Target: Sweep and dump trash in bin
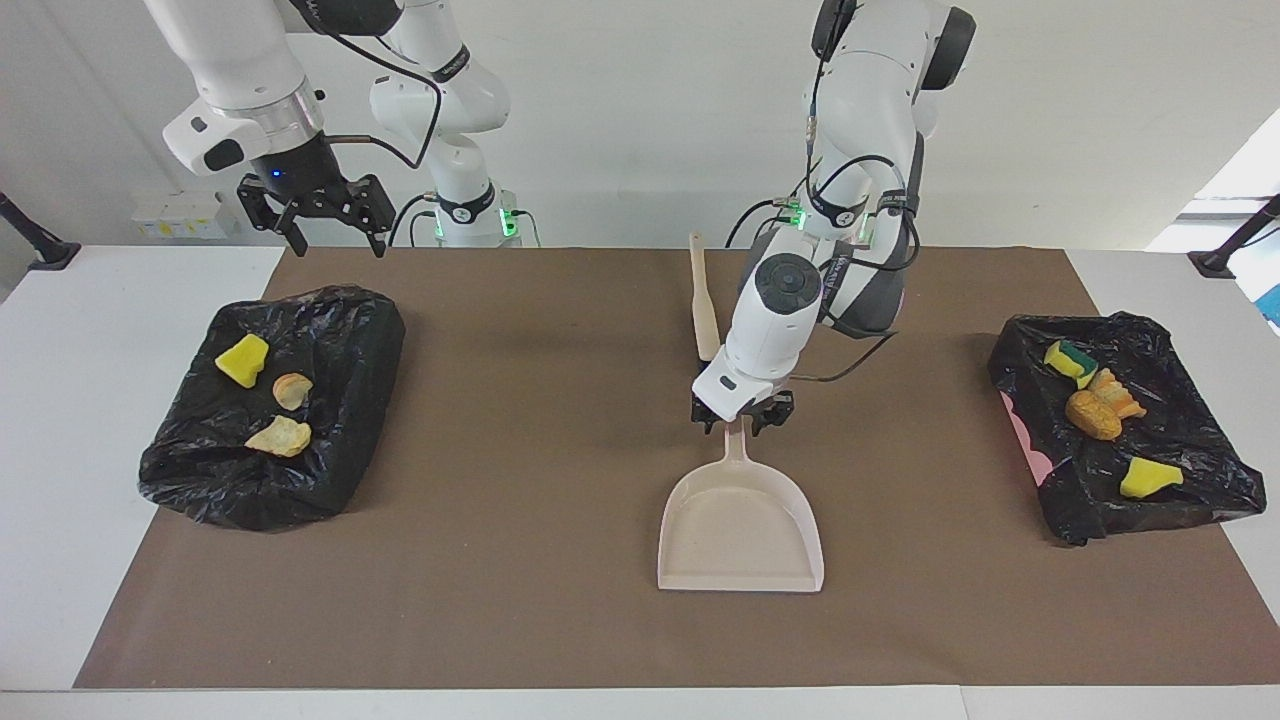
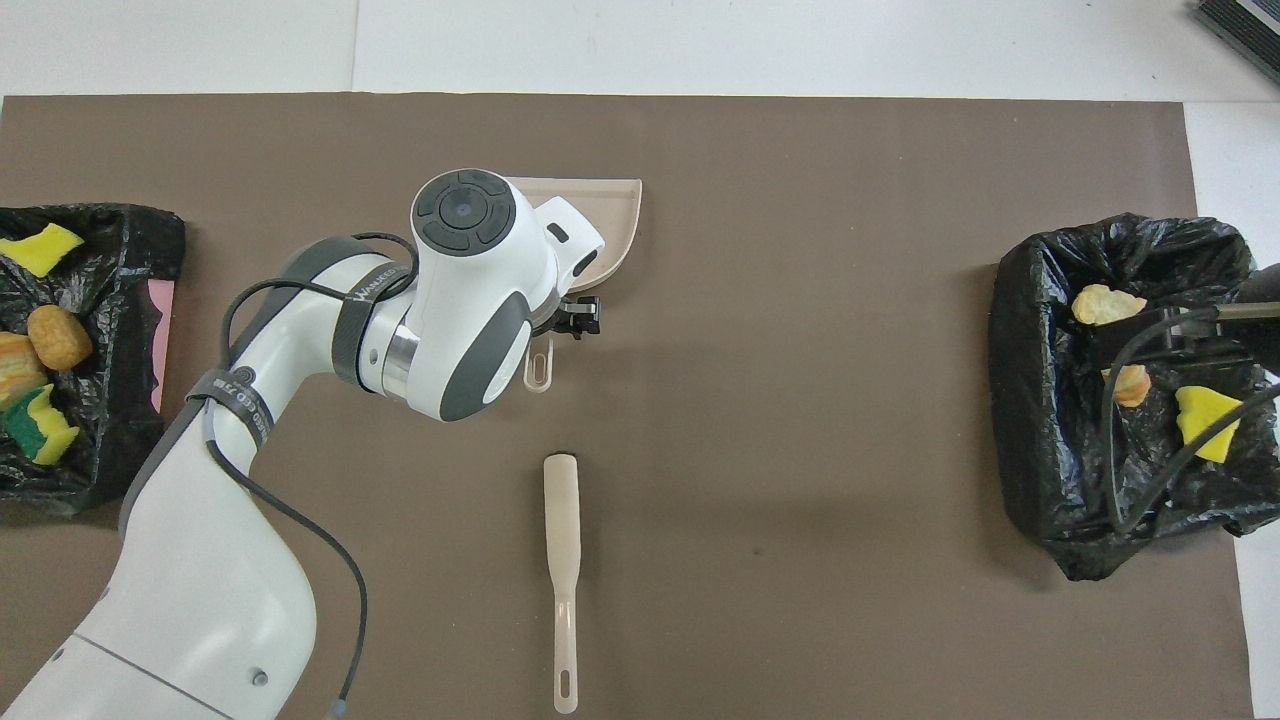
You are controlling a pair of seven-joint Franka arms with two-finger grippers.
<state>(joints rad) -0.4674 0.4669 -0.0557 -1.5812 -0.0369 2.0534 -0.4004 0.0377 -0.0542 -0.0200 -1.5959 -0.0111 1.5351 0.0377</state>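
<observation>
The beige dustpan [image 1: 740, 535] lies flat on the brown mat, its handle pointing toward the robots. My left gripper [image 1: 741, 418] is low over the mat, opening at that handle; it also shows in the overhead view [image 2: 565, 322]. The trash lies in two black-bagged bins. Three scraps, among them a yellow one [image 1: 242, 360] and a tan one [image 1: 280, 437], are in the bin [image 1: 330, 330] at the right arm's end. Several, including an orange-brown one [image 1: 1095, 412], are in the bin [image 1: 1190, 420] at the left arm's end. My right gripper [image 1: 340, 245] hangs open and raised over the mat's edge.
The beige hand brush [image 2: 563, 560] lies on the mat nearer to the robots than the dustpan, handle toward the robots; its bristles do not show. The brown mat [image 1: 520, 600] covers most of the white table. No scraps lie on the mat.
</observation>
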